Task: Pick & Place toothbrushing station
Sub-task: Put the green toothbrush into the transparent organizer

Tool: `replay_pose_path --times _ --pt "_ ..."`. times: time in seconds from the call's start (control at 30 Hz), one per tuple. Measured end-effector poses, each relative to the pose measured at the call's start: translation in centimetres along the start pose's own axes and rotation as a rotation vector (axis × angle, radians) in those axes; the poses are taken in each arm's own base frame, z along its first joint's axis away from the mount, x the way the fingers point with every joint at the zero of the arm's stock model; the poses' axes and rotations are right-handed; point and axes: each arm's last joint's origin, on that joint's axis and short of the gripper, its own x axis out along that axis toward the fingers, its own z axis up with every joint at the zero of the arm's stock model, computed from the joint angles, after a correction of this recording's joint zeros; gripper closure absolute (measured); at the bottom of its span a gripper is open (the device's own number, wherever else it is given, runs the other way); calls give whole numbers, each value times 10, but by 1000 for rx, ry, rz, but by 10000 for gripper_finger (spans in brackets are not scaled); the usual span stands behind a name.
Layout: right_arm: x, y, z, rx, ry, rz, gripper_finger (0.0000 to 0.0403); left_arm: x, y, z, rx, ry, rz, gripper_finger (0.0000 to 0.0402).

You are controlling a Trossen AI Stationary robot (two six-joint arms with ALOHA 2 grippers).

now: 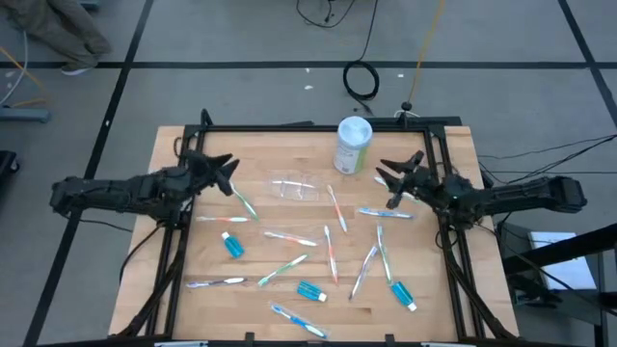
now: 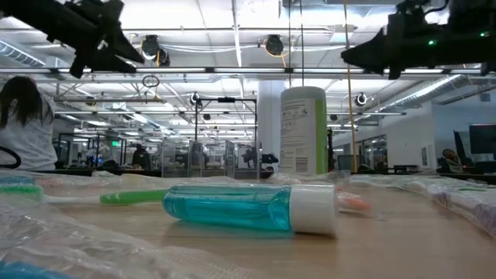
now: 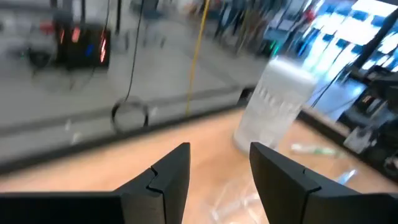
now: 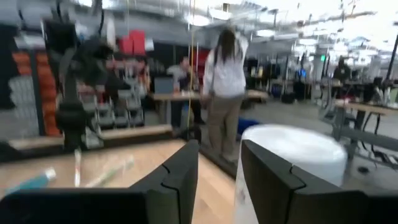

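Table [image 1: 216, 138]: a wooden top is filling the high view, with a dark arm reaching in from each side.
Left gripper [image 1: 229, 173]: it is hanging above the table's left rear part, fingers parted by a narrow gap and holding nothing; its wrist view is showing wood and part of the clear cup between the fingers [image 3: 171, 174].
Right gripper [image 1: 397, 178]: it is hovering over the right rear part, fingers likewise a little apart and empty.
Cup [image 1: 294, 186]: the clear cup is lying on its side near the rear middle, between the two grippers.
Toothbrushes [image 1: 334, 206]: about a dozen are lying scattered across the middle and front.
Tubes [image 1: 232, 244]: three blue tubes are lying apart among the brushes; one [image 2: 248, 208] is lying closest to the low camera.
Canister [image 1: 353, 146]: it is standing upright at the rear, right of the cup.
Person [image 4: 224, 93]: someone is standing beyond the table.
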Motion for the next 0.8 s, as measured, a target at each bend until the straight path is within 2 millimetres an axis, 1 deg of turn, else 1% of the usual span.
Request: replay_pose_path --times 0.1,0.2,0.43,0.67,0.8 --pt "10 3 -3 -20 38 -7 289 9 -5 -8 -25 141 88 231" --pt "14 3 -10 -49 80 -16 289 18 -4 -25 -30 258 176 231" --pt "19 -2 -11 -68 73 -55 289 31 2 -64 -191 496 299 231" --pt "21 -8 -11 -71 64 -89 289 39 9 -88 -307 527 467 231" --pt "21 -10 -11 -70 65 -100 289 43 14 -100 -330 553 541 231"
